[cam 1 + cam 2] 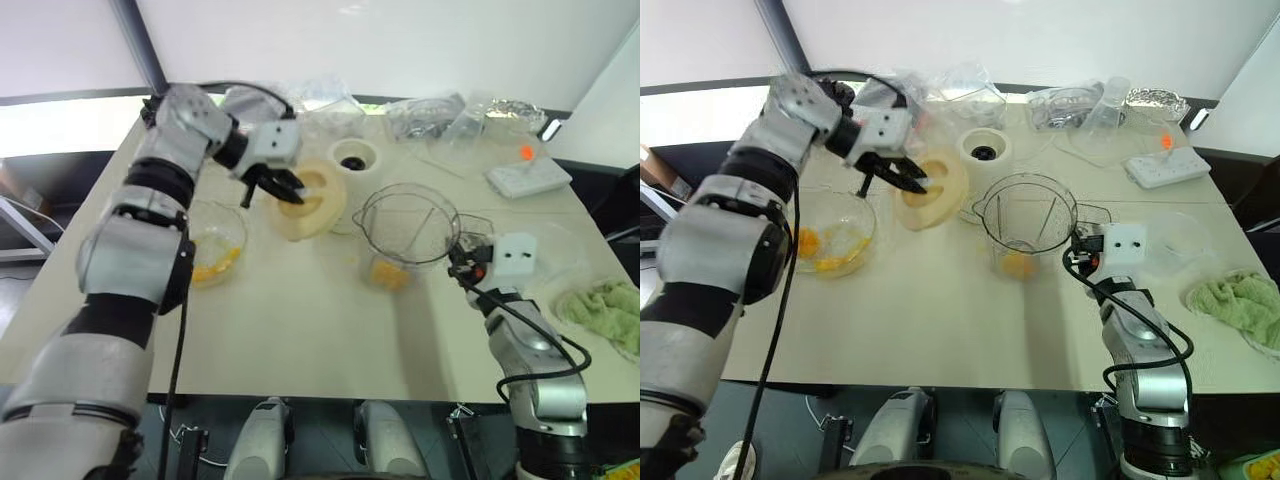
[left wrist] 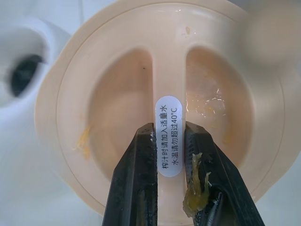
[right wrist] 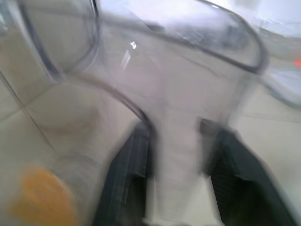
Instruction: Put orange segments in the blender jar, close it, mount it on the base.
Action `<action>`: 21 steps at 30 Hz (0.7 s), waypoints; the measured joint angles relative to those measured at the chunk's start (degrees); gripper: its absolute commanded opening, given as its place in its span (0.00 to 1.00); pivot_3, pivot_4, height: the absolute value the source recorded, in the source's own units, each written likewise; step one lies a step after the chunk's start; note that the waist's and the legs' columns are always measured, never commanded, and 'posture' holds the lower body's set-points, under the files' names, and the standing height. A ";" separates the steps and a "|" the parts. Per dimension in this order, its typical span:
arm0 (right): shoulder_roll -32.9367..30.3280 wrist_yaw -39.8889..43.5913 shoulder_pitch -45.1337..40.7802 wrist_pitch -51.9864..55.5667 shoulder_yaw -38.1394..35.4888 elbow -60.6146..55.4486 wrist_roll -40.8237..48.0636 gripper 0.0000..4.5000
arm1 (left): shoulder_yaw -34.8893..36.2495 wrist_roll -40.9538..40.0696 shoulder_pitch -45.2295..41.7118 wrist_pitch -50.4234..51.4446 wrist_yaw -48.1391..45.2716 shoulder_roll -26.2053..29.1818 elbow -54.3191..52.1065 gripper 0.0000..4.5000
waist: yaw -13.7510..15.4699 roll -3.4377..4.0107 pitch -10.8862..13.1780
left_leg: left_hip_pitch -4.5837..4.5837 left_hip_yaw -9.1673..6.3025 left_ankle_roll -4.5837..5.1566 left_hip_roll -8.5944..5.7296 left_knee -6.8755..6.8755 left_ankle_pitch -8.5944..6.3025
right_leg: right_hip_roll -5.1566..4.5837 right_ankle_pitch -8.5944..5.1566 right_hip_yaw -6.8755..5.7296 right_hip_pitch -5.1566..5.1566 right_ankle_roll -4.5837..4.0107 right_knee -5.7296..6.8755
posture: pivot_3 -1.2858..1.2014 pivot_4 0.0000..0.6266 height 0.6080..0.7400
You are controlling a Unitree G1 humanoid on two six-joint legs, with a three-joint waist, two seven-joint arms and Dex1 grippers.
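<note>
Right gripper (image 1: pixel 462 268) sits nearest, its fingers straddling the blender jar's handle at the jar's three o'clock; I can't tell if they've bitten yet. Blender jar (image 1: pixel 407 238) at table centre, orange segments (image 1: pixel 387 272) inside. At its ten o'clock, my left gripper (image 1: pixel 283 191) carries the lid (image 1: pixel 318 200).

Left wrist: fingers (image 2: pixel 136 179) pinched on the lid's rib. Closing step now: steady the jar, then seat the lid squarely. Base (image 1: pixel 355 157) waits at twelve.
</note>
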 measured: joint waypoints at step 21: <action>4.23 -0.73 -2.55 4.46 3.00 -1.47 0.03 0.23 | 1.55 -0.84 -14.88 5.13 0.16 -14.96 3.11 0.05 | -1.24 -0.02 0.11 | -0.13 -0.04 0.00 -0.02 -0.02 0.00 | 0.06 0.00 0.03 -0.12 0.11 0.02 | 0.52 0.24 1.00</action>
